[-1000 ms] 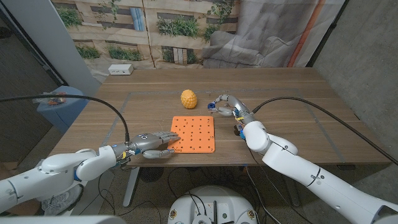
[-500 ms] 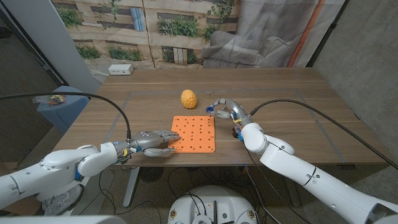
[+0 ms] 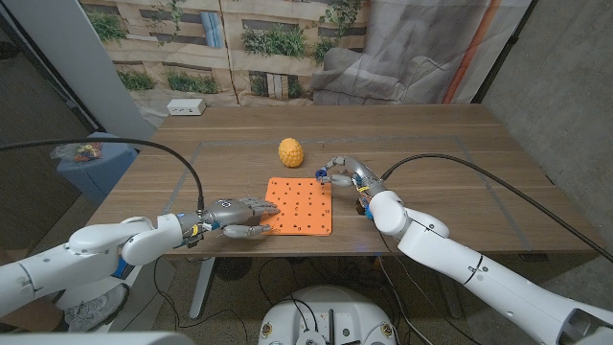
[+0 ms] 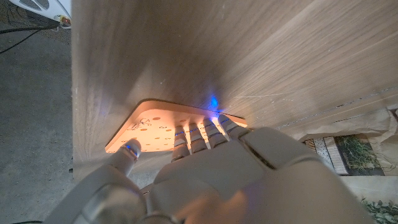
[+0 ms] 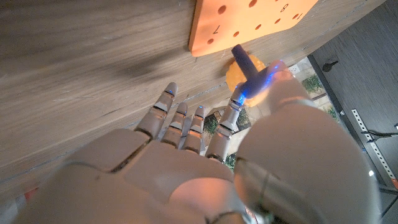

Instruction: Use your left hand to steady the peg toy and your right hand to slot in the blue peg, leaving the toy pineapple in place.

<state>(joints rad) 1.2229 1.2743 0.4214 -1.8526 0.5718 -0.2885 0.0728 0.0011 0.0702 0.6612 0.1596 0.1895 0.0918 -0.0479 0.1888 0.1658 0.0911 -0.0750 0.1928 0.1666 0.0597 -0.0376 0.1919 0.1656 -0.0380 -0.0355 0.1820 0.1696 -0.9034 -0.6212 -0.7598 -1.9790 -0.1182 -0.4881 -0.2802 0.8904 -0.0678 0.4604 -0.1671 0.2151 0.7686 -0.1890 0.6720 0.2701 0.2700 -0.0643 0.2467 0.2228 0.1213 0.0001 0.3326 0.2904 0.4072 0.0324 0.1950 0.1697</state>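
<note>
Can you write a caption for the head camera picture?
Left hand steadies the orange peg board; right hand brings the blue peg.

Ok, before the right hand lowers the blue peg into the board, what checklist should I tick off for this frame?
1. Left hand fingers resting on the orange peg board: ok.
2. Blue peg pinched in the right hand: ok.
3. Peg over a hole: not ok, it is past the board's far right corner.
4. Peg upright: cannot tell.
5. Toy pineapple apart from both hands: ok.
</note>
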